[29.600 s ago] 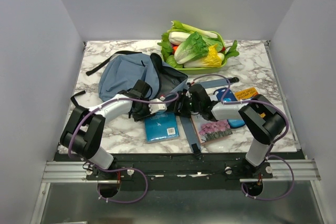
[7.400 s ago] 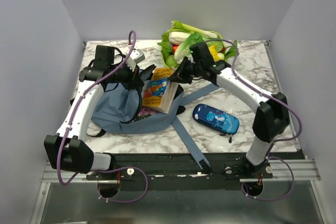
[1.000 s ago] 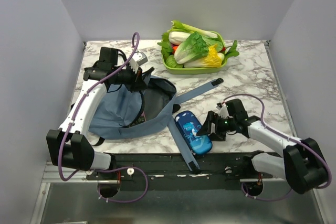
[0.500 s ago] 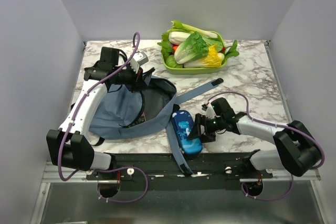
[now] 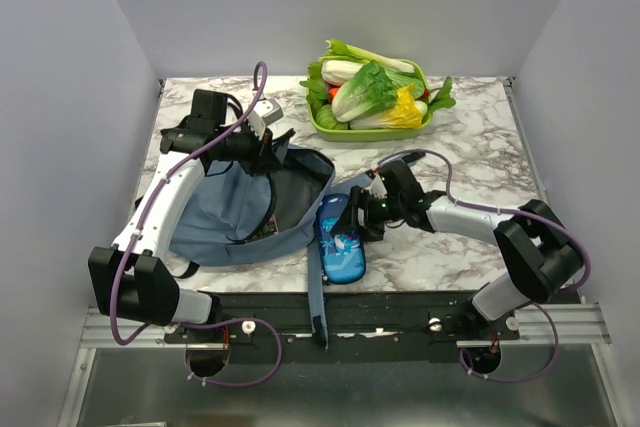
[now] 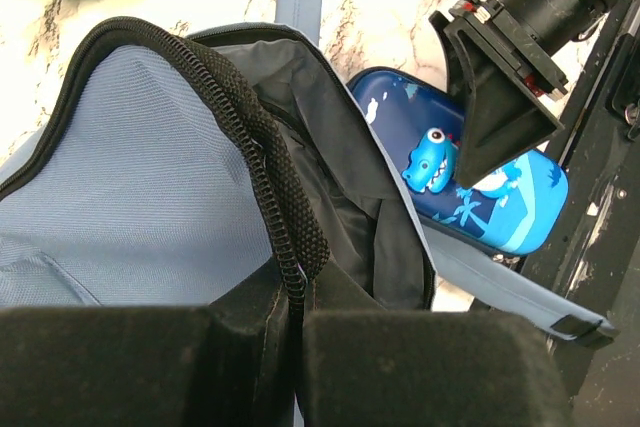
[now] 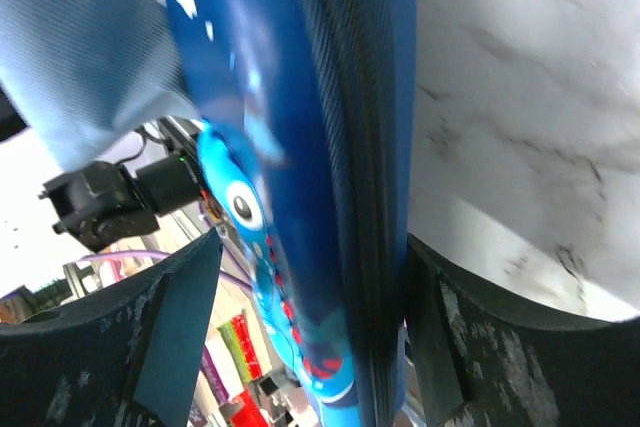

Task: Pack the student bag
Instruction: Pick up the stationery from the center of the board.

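Observation:
The grey-blue student bag [image 5: 225, 207] lies open at the left, its dark inside facing right. My left gripper [image 5: 268, 145] is shut on the bag's black zipper rim [image 6: 285, 237] and holds the opening up. My right gripper [image 5: 360, 217] is closing on the far end of the blue cartoon-print pencil case [image 5: 338, 239], just right of the opening. In the right wrist view the case [image 7: 340, 177] stands on edge between my fingers [image 7: 445, 347]. The case [image 6: 490, 202] also shows in the left wrist view, under the right gripper [image 6: 495, 107].
A green tray [image 5: 330, 130] of leafy vegetables stands at the back centre. A long blue bag strap [image 5: 314, 287] runs under the pencil case and hangs over the table's front edge. The black front rail [image 5: 400, 307] lies just in front of the case.
My right gripper has moved left and back toward the bag's opening, shifting the pencil case, which turned end-on. The strap swung left with it. The left arm has risen and its gripper has shut on the bag's rim.

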`<state>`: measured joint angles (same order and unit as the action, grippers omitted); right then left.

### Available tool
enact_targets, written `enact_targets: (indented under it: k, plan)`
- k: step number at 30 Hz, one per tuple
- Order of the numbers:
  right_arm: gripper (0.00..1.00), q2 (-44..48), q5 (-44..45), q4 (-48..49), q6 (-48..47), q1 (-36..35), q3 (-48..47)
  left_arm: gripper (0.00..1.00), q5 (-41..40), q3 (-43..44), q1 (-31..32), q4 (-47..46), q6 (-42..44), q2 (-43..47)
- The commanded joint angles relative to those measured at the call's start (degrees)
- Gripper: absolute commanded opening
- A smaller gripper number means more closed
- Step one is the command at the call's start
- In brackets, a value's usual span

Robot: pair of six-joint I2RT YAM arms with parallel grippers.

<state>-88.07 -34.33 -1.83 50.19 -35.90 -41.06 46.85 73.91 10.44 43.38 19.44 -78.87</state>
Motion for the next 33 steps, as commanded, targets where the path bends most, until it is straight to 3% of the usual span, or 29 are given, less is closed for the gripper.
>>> enact_targets:
  k: [1,5,9,11,18,21,27,33]
  plan:
    - [0.78,-2.4,1.7,8.7,3.2,-1.8,-4.5,0.09,1.8,2.6,0.9,-0.9,-0.3,0.2]
    - [0.75,-3.7,0.2,11.1,4.0,-3.2,-4.6,0.09,1.8,2.2,0.9,-0.7,0.1,0.3]
    - [0.59,-4.1,0.4,10.4,3.6,-3.6,-4.2,0.09,1.8,2.4,0.9,-0.7,0.0,0.3]
    - [0.48,-3.5,1.2,8.1,2.2,-3.6,-4.4,0.09,1.8,2.6,0.9,-0.6,0.1,0.4]
    - [0.29,8.9,7.5,-9.5,-2.3,-2.9,-11.0,0.09,1.8,2.5,0.9,-0.1,0.5,1.3]
    - [0.29,13.4,8.0,-15.2,-1.9,-2.9,-16.7,0.09,1.8,2.0,0.9,-0.1,0.8,2.1]
    - [0.29,6.6,14.6,-26.6,-1.4,-2.9,-35.1,0.10,2.1,2.3,0.9,0.2,0.6,2.8]
    - [0.26,-1.9,31.4,-20.3,4.8,-3.8,-37.9,0.10,2.0,1.5,0.9,0.0,0.3,3.9]
